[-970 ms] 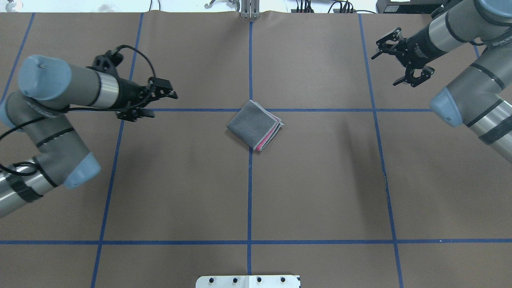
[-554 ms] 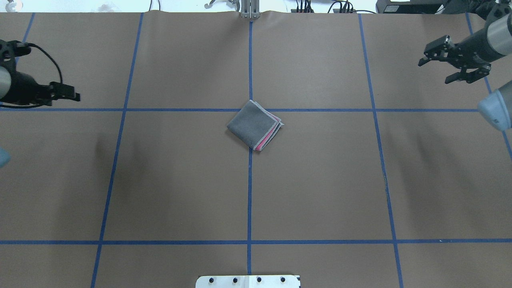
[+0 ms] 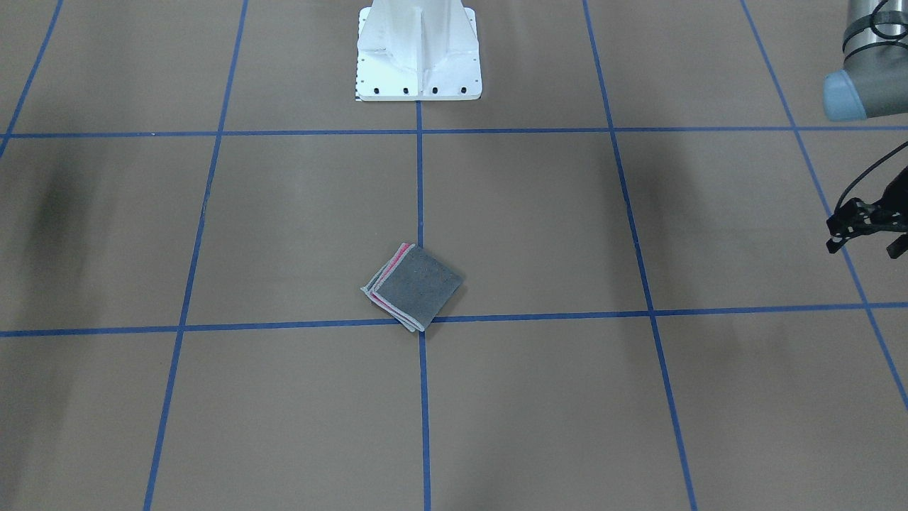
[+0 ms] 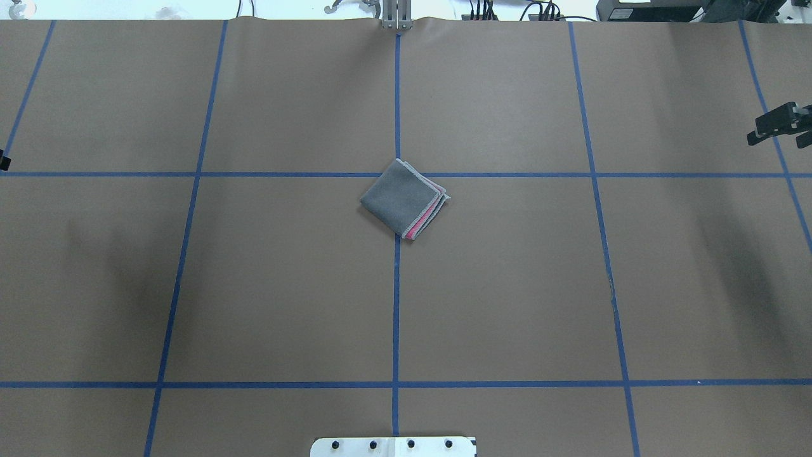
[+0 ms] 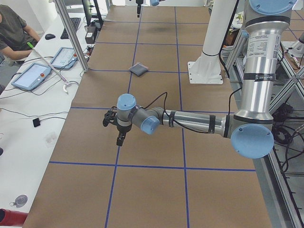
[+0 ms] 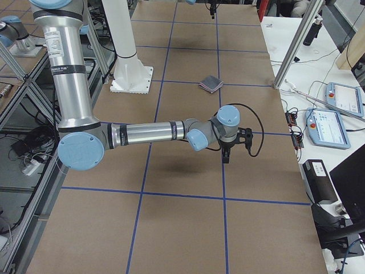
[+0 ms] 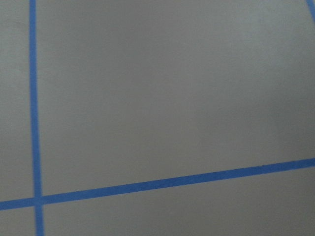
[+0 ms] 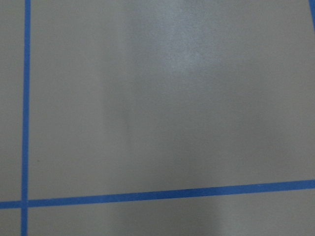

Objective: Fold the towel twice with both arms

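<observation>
With jaws spread and empty, the left gripper [image 3: 862,247] is retreating toward 9 o'clock and the right gripper [image 4: 776,139] toward 3 o'clock, leaving the quarter-folded towel [image 4: 404,198] lying untouched at the centre of the table [image 4: 507,304], which suggests the folding is finishing.

My table [image 4: 507,304] is covered in brown paper, taped into large squares with blue tape [image 4: 395,317]. Across from me runs a white bench [image 5: 28,137] holding tablets [image 5: 31,76] and a keyboard [image 5: 70,26], and a person [image 5: 13,31] sits at it. The light is soft and even.
</observation>
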Robot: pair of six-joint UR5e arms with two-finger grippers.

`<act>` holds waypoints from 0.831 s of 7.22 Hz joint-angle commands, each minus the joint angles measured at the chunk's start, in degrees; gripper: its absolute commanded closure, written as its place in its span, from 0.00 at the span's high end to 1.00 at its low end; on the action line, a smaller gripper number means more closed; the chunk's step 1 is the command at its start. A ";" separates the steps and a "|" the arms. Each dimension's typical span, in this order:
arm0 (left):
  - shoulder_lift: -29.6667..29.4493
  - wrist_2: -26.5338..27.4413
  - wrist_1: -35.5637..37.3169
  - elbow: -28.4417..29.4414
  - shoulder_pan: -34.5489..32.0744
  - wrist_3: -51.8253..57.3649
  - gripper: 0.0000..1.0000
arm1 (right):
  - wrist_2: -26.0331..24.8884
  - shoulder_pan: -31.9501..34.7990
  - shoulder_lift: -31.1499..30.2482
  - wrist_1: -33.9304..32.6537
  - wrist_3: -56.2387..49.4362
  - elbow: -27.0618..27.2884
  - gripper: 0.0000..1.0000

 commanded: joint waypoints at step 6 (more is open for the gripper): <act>0.07 -11.68 18.77 0.54 -12.56 17.83 1.00 | 0.39 8.24 -0.55 -19.87 -23.48 0.75 1.00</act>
